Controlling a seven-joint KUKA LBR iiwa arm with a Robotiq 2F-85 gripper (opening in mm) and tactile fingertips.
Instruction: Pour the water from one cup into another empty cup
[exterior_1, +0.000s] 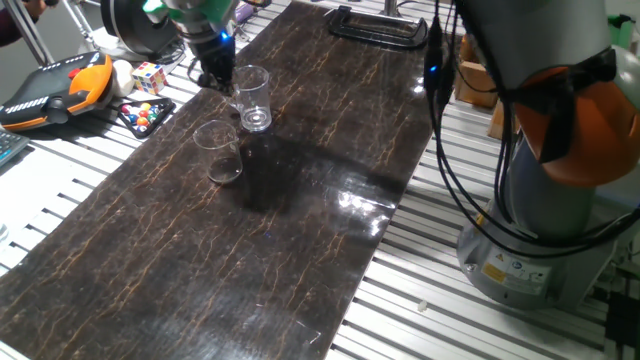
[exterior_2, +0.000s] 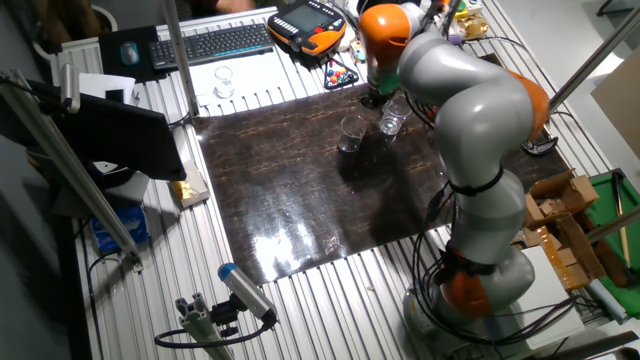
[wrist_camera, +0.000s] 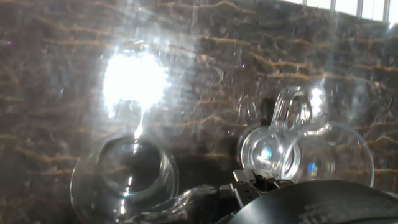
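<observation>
One fixed view: claw (exterior_1: 222, 80) beside glass tumbler (exterior_1: 253, 97), gripper shut; tapered cup (exterior_1: 219, 150) close, easily knocked during lifting.

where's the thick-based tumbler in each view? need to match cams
One fixed view: tumbler, upper left, right beside the gripper.
The other fixed view: tumbler, top centre-right, near the slab's far edge.
Hand view: tumbler, lower right of centre.
Shared landmark: the tapered cup next to it.
</observation>
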